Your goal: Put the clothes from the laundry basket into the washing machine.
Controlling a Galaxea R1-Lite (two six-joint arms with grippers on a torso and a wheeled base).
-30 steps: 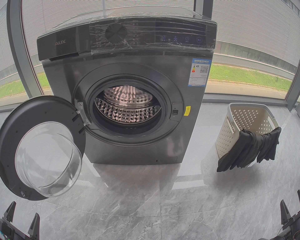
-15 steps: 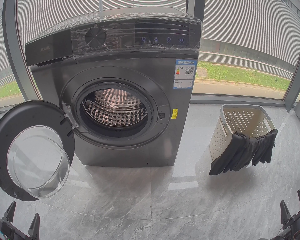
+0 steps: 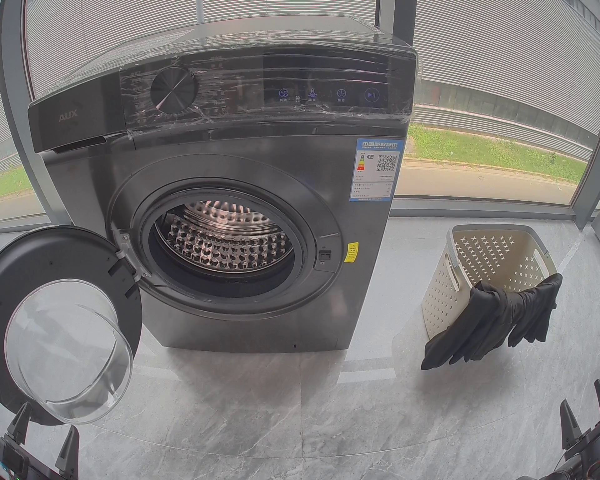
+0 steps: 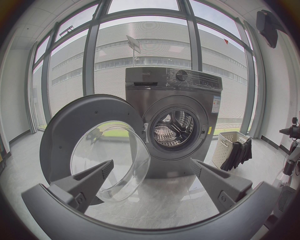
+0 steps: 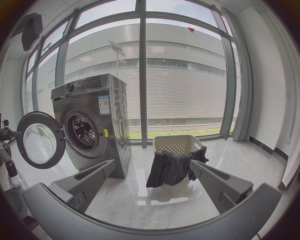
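Note:
A grey washing machine (image 3: 237,187) stands ahead with its round door (image 3: 59,319) swung open to the left and the steel drum (image 3: 222,240) bare inside. To its right on the floor sits a cream laundry basket (image 3: 440,294) with black clothes (image 3: 494,315) draped over its front rim. My left gripper (image 3: 42,437) is open at the lower left, far short of the door. My right gripper (image 5: 151,167) is open at the lower right, well back from the basket (image 5: 176,143) and the clothes (image 5: 172,167). In the left wrist view, the machine (image 4: 175,125) and door (image 4: 90,140) lie beyond the open left gripper (image 4: 151,165).
Glossy grey marble floor (image 3: 325,412) spreads between me and the machine. Tall windows with dark frames (image 3: 400,19) run behind the machine and basket. The open door juts out over the floor at the left.
The head view has drawn closer to the machine and shifted, so machine and basket look larger and lower. The clothes keep their place; both grippers have moved level.

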